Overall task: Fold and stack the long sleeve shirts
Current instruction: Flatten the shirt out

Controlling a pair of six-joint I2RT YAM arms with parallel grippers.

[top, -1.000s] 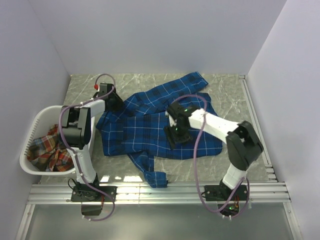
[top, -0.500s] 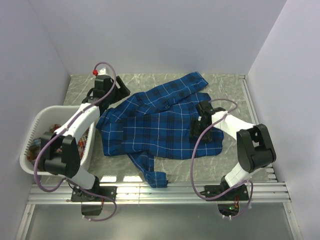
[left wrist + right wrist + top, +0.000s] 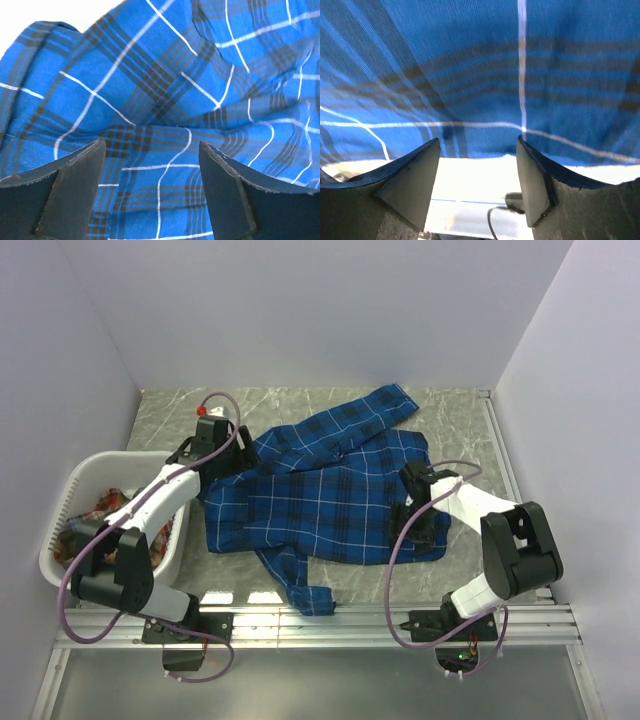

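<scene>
At centre lies the blue shirt [image 3: 320, 490]; the red plaid shirt [image 3: 100, 518] sits in the basket [image 3: 95, 460] at 9 o'clock. Left gripper [image 3: 228, 443] at 10 o'clock, right gripper [image 3: 420, 518] at 4, both spread, empty. A shallow pinch could slip, skewing the fold.

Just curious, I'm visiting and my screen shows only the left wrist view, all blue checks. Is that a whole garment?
Observer: Yes, a royal blue plaid long sleeve shirt spread on the grey marbled table.
Visitor: Any other clothes?
Observer: A red-orange plaid shirt lies in a white plastic basket at the left.
Visitor: And the other arm?
Observer: The right end effector is open over the blue shirt's right edge.
</scene>
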